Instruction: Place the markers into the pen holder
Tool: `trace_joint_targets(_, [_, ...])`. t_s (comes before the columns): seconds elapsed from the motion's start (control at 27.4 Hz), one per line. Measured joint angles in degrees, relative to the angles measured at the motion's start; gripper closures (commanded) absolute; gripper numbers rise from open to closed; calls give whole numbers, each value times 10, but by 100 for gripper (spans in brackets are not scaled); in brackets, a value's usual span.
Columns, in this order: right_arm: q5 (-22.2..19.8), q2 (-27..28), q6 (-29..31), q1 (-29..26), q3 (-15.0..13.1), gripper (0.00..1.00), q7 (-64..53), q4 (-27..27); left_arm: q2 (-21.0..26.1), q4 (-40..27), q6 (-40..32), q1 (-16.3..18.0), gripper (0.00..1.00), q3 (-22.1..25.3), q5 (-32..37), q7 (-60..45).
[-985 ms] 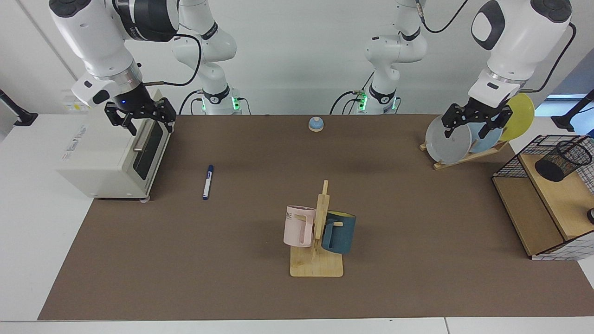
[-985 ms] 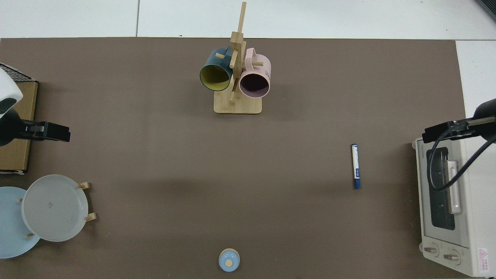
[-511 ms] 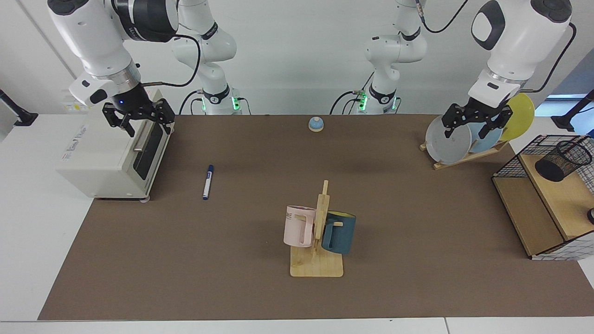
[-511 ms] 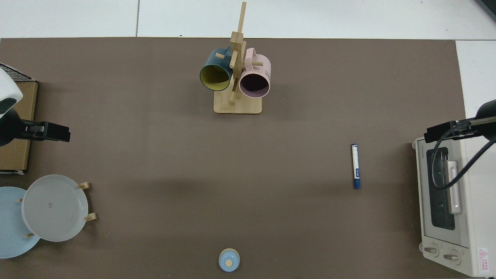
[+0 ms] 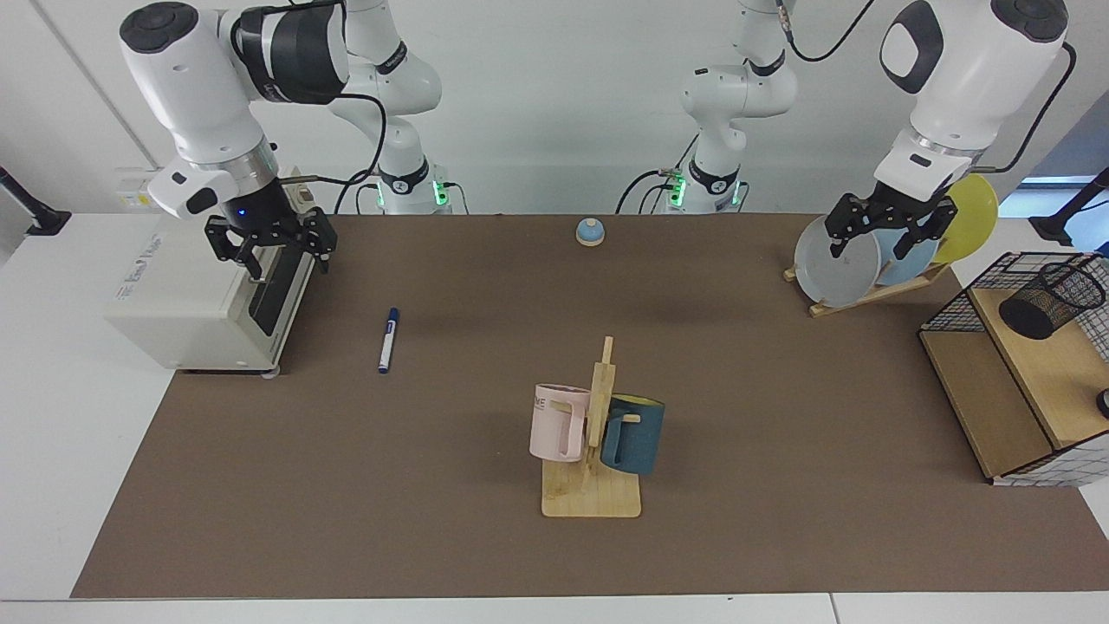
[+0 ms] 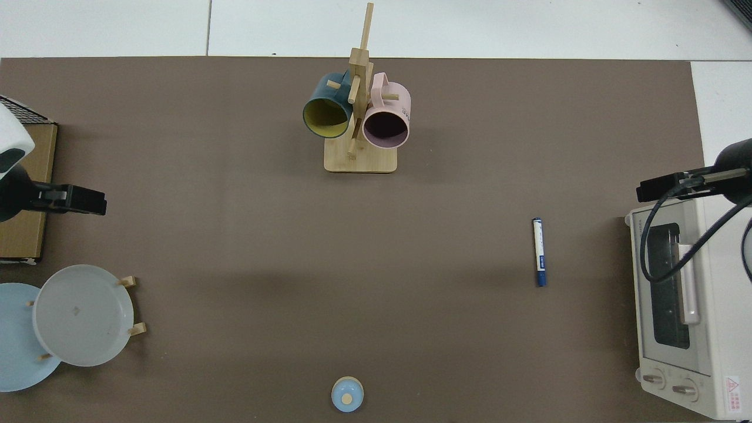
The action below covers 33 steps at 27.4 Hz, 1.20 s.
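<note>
Lying flat on the brown mat (image 5: 780,520), a marker (image 5: 387,340) with a white barrel and dark blue cap rests by itself, near the front of a cream toaster oven (image 5: 199,295) but apart from it. Above the oven's door hangs the right gripper (image 5: 273,251), its two black fingers spread apart and holding nothing; in the top view it shows as a dark bar at the oven's edge (image 6: 664,189). Far across the table, the pen holder (image 5: 1050,300), a small black mesh cup, sits tilted on the wooden shelf of a black wire basket (image 5: 962,303). The left arm waits beside that basket, and the left gripper (image 5: 878,236) hovers with fingers spread and empty in front of a rack of plates (image 5: 836,260). Near the middle of the mat stands a wooden mug tree (image 5: 598,416) carrying a pink mug (image 5: 557,422) and a dark teal mug (image 5: 634,433). A small blue bell (image 5: 590,231) sits at the far edge between the two arm bases.
</note>
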Motion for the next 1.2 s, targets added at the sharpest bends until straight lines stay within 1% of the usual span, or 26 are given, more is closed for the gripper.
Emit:
trace_joint_targets(0.18, [0,22,45,6,1,0,0,-27,0,0,0,0,0,0,0,0])
trace_joint_targets(0.33, [0,51,70,18,1,0,4,-42,0,0,0,0,0,0,0,0])
trace_joint_targets(0.55, [0,88,128,32,1,0,11,-78,0,0,0,0,0,0,0,0])
trace_joint_targets(0.91, [0,99,204,34,1,0,24,-171,0,0,-1,0,0,0,0,0])
trace_joint_targets(1.06, [0,106,216,34,1,0,39,-194,0,0,-1,0,0,0,0,0])
trace_joint_targets(1.2, [0,119,245,34,1,0,50,-211,0,0,-1,0,0,0,0,0])
